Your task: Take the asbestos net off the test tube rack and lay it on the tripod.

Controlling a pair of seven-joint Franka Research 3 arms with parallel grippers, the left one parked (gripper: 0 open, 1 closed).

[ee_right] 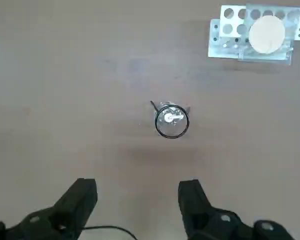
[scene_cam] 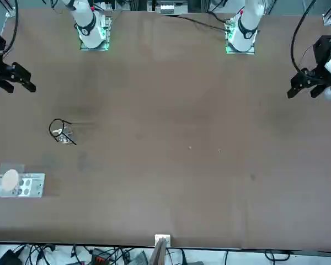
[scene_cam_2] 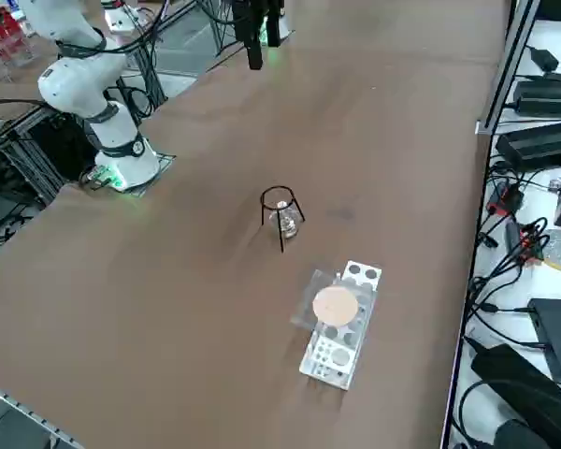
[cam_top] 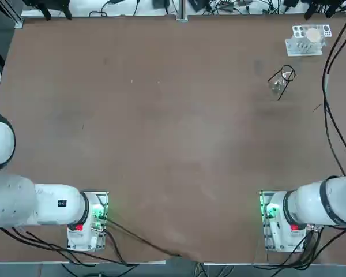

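Brown and broad, the surface point(scene_cam_2: 168, 327) carries a small laboratory set-up, your asbestos net point(scene_cam_2: 310, 292) lying flat on top of the white test tube rack point(scene_cam_2: 329, 360), its pale disc point(scene_cam_2: 336, 306) uppermost. Your right hand point(ee_right: 136, 187) hangs over the surface with its two fingers wide apart and nothing between them, away from both rack and tripod point(ee_right: 172, 137). The step in hand looks to be the approach to the net, with the lift and the laying both to come.

Bring the hand over the rack before lowering it. The mesh juts out past one long side of the rack, and that free edge is probably your best purchase: line one finger above it and one below, or take opposite edges if the spread allows. Close gently, since thin mesh may bend, and lift straight up so the rack is not dragged along. Keep the net level on the way over, centre its disc above the ring, then lower and release softly; a light wire stand could tip or slide under a sideways push.

Beneath the ring stands a small clear glass piece point(scene_cam_2: 289, 224), close among the tripod's legs, so a low pass risks knocking both. Dark cables point(cam_top: 325, 92) run near the rack in the overhead view, and a thin lead point(ee_right: 110, 227) shows by the fingers; watch for snags. Beyond the edge sit black equipment boxes point(scene_cam_2: 542, 98), worth a wide berth.
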